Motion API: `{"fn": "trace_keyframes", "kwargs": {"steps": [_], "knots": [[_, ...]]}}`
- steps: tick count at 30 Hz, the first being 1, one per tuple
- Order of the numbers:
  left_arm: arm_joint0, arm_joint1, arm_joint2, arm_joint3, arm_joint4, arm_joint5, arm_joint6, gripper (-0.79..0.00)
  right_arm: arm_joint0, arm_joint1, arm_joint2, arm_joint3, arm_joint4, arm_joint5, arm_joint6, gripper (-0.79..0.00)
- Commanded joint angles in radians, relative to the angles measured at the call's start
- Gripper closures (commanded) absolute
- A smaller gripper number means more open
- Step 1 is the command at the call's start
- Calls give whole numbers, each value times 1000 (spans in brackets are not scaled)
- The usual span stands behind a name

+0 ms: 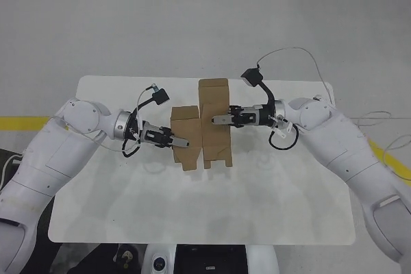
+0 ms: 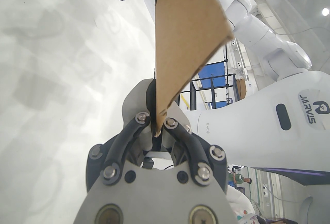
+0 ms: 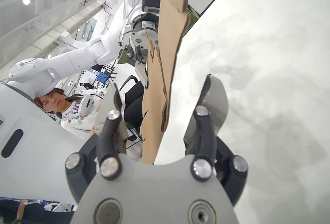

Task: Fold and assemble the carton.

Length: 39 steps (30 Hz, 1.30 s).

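Starting from the robot's side: the white rounded-corner table [image 1: 192, 212] has a wide bare stretch along its near edge, plus more bare top out toward both side edges, so there's plenty of room around the work. Mid-table is the brown corrugated cardboard carton [image 1: 214, 127], a shorter panel on the left and a taller one on the right, with notched flaps along its near edge. Faint shadows fall on the table just past those flaps (can't tell if that edge actually touches the top). The left gripper [image 1: 181, 143] comes in from the left and is clenched on the shorter panel. In the left wrist view the cardboard edge sits pinched tight between the two grey pads [image 2: 134, 103]. The right gripper [image 1: 216, 119] comes in from the right, a bit farther back. Its fingers [image 3: 215, 96] are spread wide, and the taller panel's edge stands in the gap, not gripped. Farthest out, the carton's far edge lies close to the table's far edge.
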Motion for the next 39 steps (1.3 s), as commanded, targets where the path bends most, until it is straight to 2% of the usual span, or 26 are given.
{"fn": "trace_keyframes", "kwargs": {"steps": [1, 3, 5, 6, 7, 8, 12, 16, 22, 25, 28, 33, 39], "knots": [[-3, 2, 7, 1, -2, -2, 2, 0, 9, 3, -19, 0, 15, -6, -6, 0], [-6, 4, 14, 4, -2, -7, 7, 0, 14, 6, -33, 6, 55, -8, -8, 0], [-7, 5, 19, 9, -13, -15, 15, -151, 20, 8, -43, 14, 96, 6, 6, 0], [-8, 6, 21, 13, -21, -17, 18, -566, 22, 9, -43, 17, 119, 12, 12, 0], [-9, 6, 23, 16, -30, -19, 19, -754, 24, 9, -42, 19, 140, 15, 15, 0], [-9, 5, 24, 20, -43, -20, 20, -785, 25, 9, -42, 19, 155, 18, 18, 0], [-16, 4, 25, 40, -89, -19, 19, -785, 25, 10, -32, 22, 206, 29, 29, 0], [-27, 5, -2, 95, -122, -45, 46, -785, 18, 8, -6, 61, 261, 35, 34, 0], [-30, 4, -43, 162, -169, -70, 70, -785, 8, -15, 28, 147, 344, 78, 54, 0], [-31, -1, -57, 197, -192, -65, 79, -785, 6, -30, 34, 164, 334, 115, 4, 0], [-34, -10, -63, 216, -190, -34, 134, -785, 4, -42, 37, 174, 283, 135, -68, 0], [-27, -26, -59, 200, -160, -5, 227, -785, -12, -61, 51, 175, 228, 145, -173, 0], [-18, -45, -48, 180, -103, 19, 291, -785, -19, -90, 60, 180, 197, 149, -221, 0]]}}
